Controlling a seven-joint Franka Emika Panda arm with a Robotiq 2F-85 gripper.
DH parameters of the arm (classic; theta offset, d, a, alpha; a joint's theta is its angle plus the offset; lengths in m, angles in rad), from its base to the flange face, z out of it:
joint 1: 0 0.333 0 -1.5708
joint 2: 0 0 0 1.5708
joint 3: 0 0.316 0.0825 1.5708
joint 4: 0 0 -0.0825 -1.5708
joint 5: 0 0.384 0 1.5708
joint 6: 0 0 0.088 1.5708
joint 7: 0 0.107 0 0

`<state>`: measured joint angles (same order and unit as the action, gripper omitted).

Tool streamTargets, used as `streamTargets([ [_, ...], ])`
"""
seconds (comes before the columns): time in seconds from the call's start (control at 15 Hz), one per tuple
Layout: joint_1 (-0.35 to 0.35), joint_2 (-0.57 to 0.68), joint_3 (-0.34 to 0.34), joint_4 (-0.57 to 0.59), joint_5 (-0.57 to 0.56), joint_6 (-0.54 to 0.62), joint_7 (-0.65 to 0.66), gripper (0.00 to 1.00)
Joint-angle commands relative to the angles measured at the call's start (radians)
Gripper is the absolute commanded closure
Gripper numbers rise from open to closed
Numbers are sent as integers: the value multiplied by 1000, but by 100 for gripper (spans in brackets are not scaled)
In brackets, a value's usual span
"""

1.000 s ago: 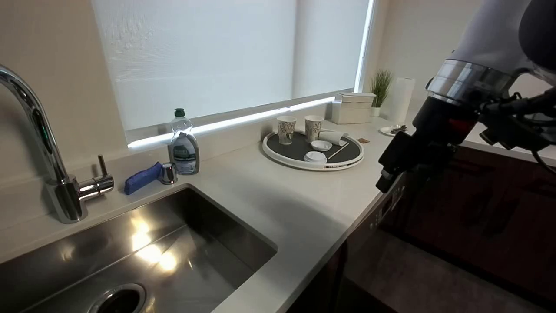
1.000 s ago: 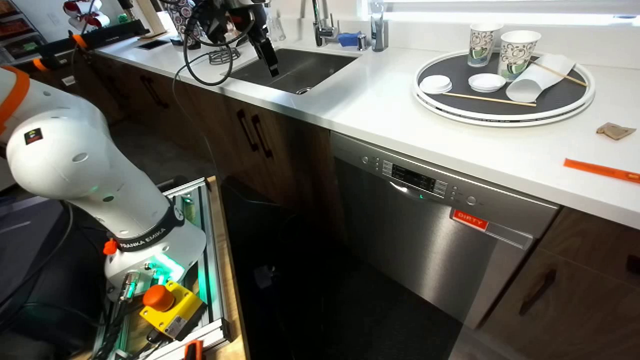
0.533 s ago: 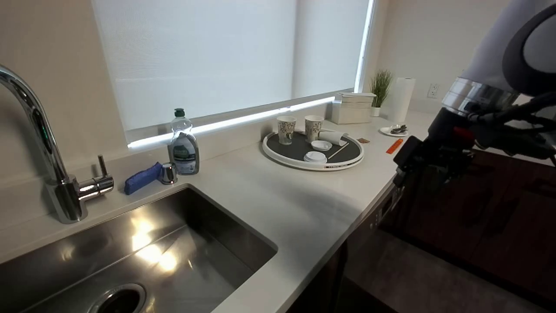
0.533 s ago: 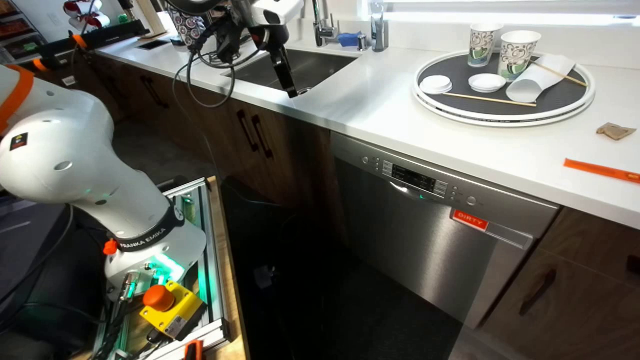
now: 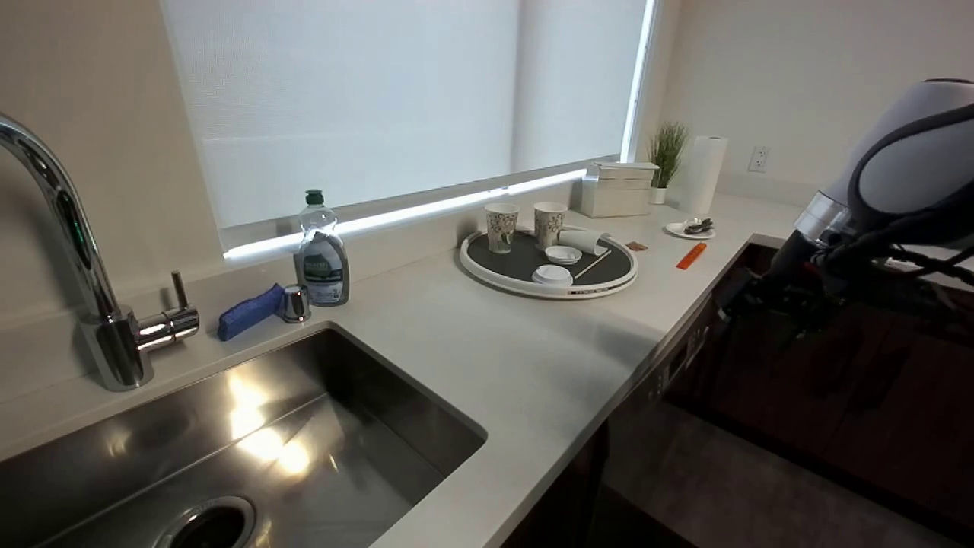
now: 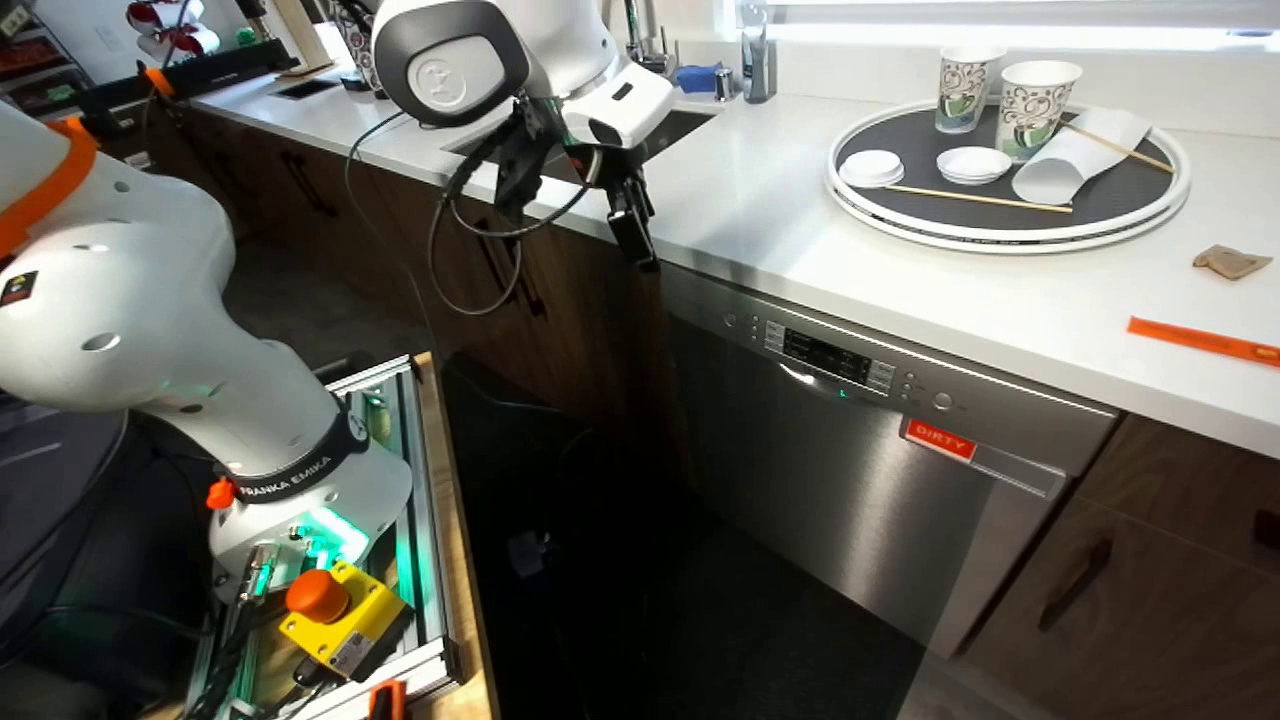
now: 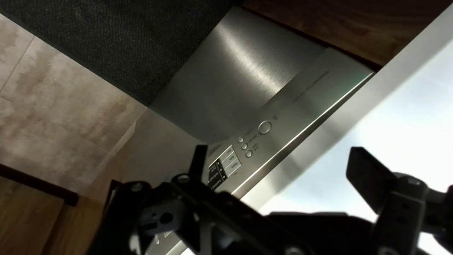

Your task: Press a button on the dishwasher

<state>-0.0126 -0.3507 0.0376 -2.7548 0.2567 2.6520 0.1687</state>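
Observation:
The dishwasher (image 6: 820, 470) is a wide, flat steel-fronted appliance under the white counter. Its top strip holds a dark display (image 6: 827, 356) and a round button (image 6: 943, 401). In the wrist view the dishwasher (image 7: 247, 63) shows the round button (image 7: 264, 127), several small round buttons (image 7: 245, 146) and part of the display (image 7: 216, 173). My gripper (image 6: 645, 265) is in front of the counter edge, near the panel's left end in that exterior view. In the wrist view my gripper (image 7: 277, 150) is open and empty, its fingers wide apart. I see no contact with the panel.
The counter edge (image 7: 318, 136) runs above the panel. A round tray (image 6: 1010, 240) with cups stands on the counter, with an orange strip (image 6: 1205, 341) near it. The steel sink (image 5: 380, 426) lies beside. A red DIRTY sign (image 6: 940, 440) sits below the buttons.
The arm has reached forward. In an exterior view my gripper has moved right and down, from over the sink to the dishwasher's left end. The gripper touches nothing that I can see.

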Motion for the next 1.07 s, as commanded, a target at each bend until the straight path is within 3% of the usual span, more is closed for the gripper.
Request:
streamTargets([
  [0.0, 88, 55, -121, 0, 102, 82, -231, 0],
  [0.27, 181, 49, -230, 3, 251, 79, -488, 0],
  [0.33, 133, 42, -187, 4, 183, 61, -394, 0],
  [0.8, 158, 42, -212, 5, 220, 61, -458, 0],
  [1.0, 122, 95, -197, 16, 174, 109, -413, 0],
])
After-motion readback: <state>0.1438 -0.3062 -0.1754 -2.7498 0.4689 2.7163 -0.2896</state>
